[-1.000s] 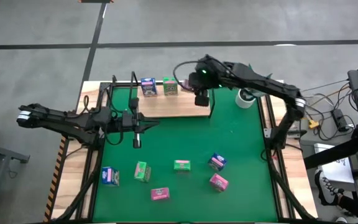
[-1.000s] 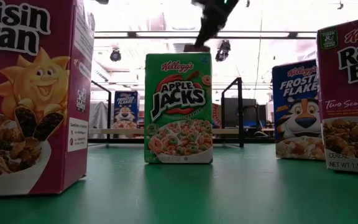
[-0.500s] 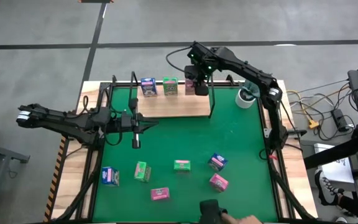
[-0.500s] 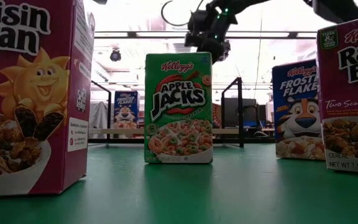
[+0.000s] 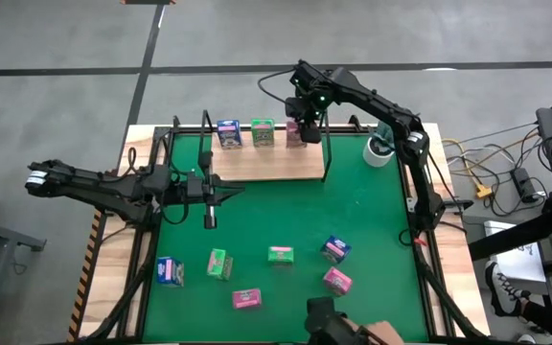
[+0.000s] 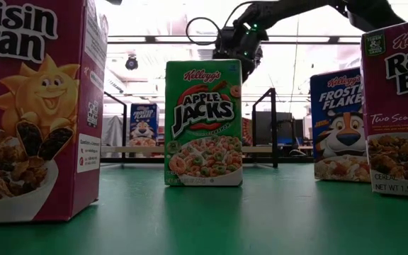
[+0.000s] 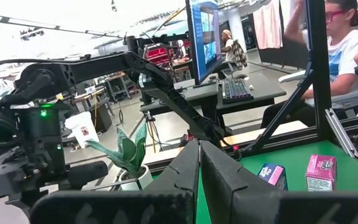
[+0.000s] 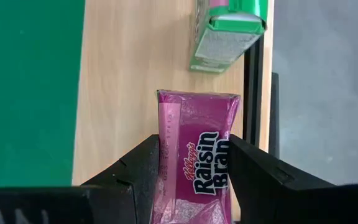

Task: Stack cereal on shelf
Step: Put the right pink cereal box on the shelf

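The shelf (image 5: 266, 163) is a light-wood board at the mat's far side, framed by black rods. A blue cereal box (image 5: 228, 132) and a green one (image 5: 263, 132) stand on it along its far edge. Next to them is a pink Raisin Bran box (image 8: 194, 143), with my right gripper (image 8: 194, 146) shut on it from above. Several more cereal boxes stand on the green mat nearer the front, among them a green one (image 5: 280, 254) and a pink one (image 5: 337, 281). My left gripper (image 5: 211, 213) waits shut over the mat's left half. My right gripper pinches the pink box's two broad faces (image 8: 166, 162) between its two fingers (image 8: 138, 174). The fingers slant down from above toward the shelf's left end. The box's far end (image 8: 197, 96) lies over the board; I cannot tell whether it rests there.
A white pot with a plant (image 5: 379, 150) stands right of the shelf. Black rod uprights (image 5: 326, 144) rise at the shelf's corners. A person's hand (image 5: 367, 333) reaches in at the table's near edge. People sit in the room beyond (image 7: 347, 56).
My right gripper has carried the pink box from over the shelf's right near part toward its far edge and down, tipping more steeply, and now stands in line with the blue and green boxes. A person's hand has come in at the near edge.
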Robot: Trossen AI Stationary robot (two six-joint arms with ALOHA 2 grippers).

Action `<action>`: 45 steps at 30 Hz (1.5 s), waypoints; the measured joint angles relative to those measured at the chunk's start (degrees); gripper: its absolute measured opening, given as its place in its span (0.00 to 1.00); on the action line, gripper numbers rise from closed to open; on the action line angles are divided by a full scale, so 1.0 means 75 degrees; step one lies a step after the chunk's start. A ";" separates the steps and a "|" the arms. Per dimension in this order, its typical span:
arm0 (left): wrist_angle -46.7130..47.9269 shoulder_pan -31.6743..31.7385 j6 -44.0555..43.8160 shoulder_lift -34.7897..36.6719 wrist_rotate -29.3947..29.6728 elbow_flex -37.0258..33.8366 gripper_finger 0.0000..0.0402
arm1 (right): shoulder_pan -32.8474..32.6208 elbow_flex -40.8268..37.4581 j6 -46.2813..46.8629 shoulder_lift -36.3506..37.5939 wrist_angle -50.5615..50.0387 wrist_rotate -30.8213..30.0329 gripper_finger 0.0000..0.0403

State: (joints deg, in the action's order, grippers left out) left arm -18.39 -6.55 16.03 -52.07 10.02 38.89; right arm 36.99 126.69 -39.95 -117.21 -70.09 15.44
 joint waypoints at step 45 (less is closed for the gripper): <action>-0.0003 0.0000 -0.0003 0.0000 -0.0004 0.0000 0.00 | 0.0006 -0.0546 0.0451 -0.0015 0.0721 -0.0314 0.46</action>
State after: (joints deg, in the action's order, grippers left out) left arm -18.41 -6.55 16.01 -52.07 9.99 38.89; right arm 37.04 122.60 -36.57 -117.32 -64.68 13.09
